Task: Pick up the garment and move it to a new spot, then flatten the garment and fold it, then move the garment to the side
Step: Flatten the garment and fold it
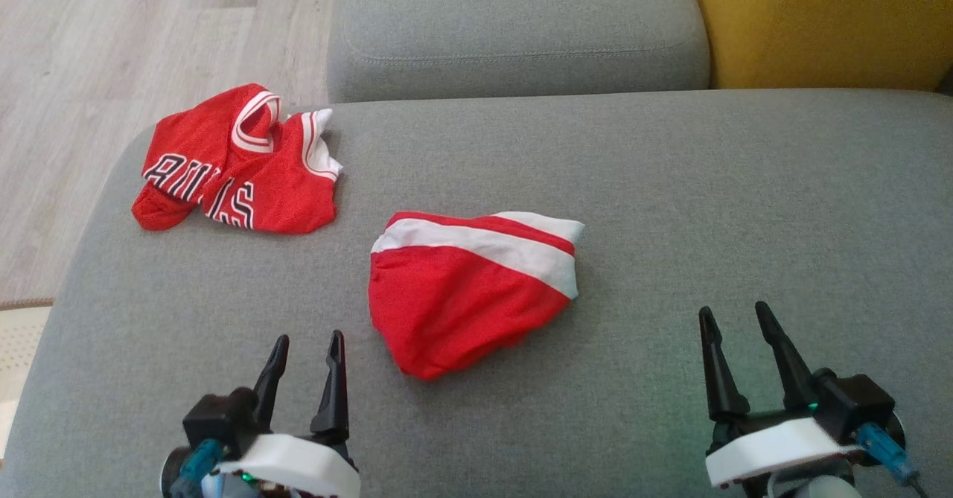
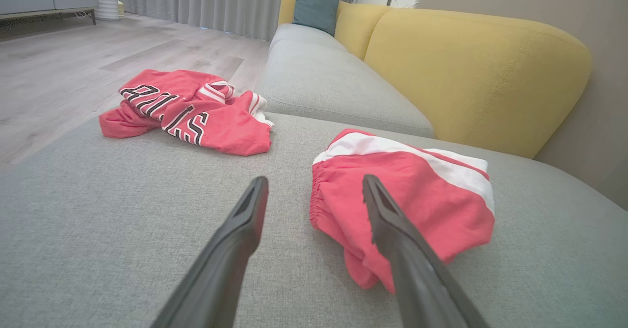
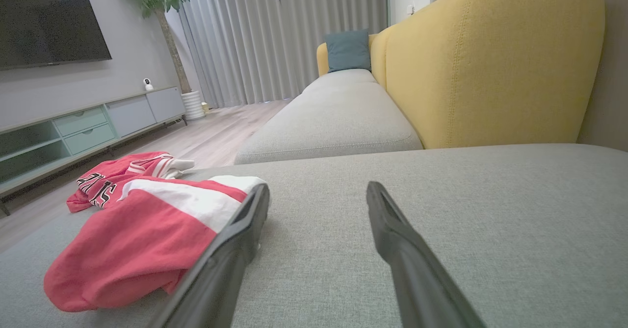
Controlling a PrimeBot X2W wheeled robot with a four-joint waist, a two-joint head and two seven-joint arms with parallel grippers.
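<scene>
**Head view: both grippers open and empty, garments on the grey cushion**

1. Grippers. We see the left gripper (image 1: 309,336) at the lower left and the right gripper (image 1: 732,309) at the lower right, both over the grey cushion (image 1: 707,185). On each, the two dark fingers stand spread with a clear gap between them, and nothing is held. The left wrist view confirms this for the left gripper (image 2: 315,181), and the right wrist view does so for the right gripper (image 3: 318,187).

2. Garment. We find the red shorts (image 1: 461,297), with a white band along the upper edge, lying bunched on the cushion between the two grippers, nearer the left one. Neither gripper touches them. In the left wrist view the shorts (image 2: 431,205) lie just beyond the fingertips, partly behind the right-hand finger. In the right wrist view the shorts (image 3: 132,239) lie to the left of the fingers.

3. Surroundings. We note a crumpled red jersey (image 1: 246,170) with black-and-white lettering at the cushion's far left corner, apart from the shorts. Beyond lie a second grey cushion (image 1: 514,21), a yellow backrest (image 1: 819,21) and a wooden floor (image 1: 112,36).
</scene>
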